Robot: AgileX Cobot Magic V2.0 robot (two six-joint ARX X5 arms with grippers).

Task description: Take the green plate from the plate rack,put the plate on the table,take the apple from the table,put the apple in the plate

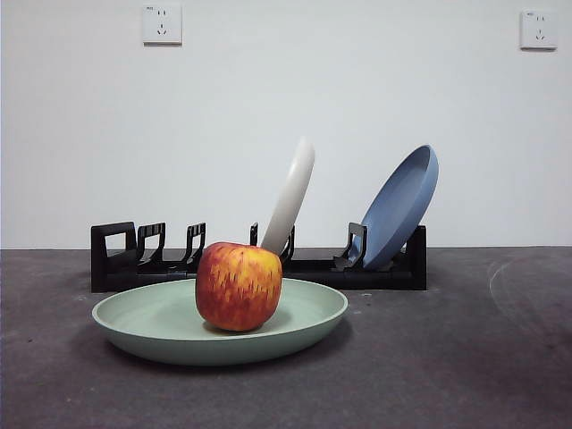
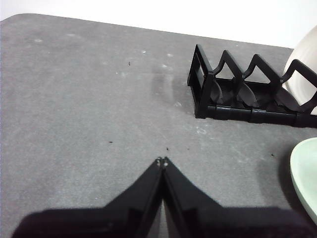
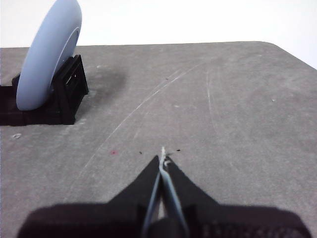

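Front view: the apple (image 1: pixel 239 286) sits in the green plate (image 1: pixel 143 322) on the table (image 1: pixel 483 357), before the plate rack (image 1: pixel 393 273) holding the cream-white plate (image 1: pixel 292 197) and blue plate (image 1: pixel 402 206). Left wrist view: the left gripper (image 2: pixel 162 161), jaws pressed together, hovers over bare table, rack ahead, plate rim beside. Right wrist view: the right gripper (image 3: pixel 163 157), jaws together, empty, with the rack's end ahead.

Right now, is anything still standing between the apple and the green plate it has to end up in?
Nothing visible does. The apple already sits in the green plate, which lies flat on the table in front of the plate rack. Both grippers, left and right, are shut and away from it.
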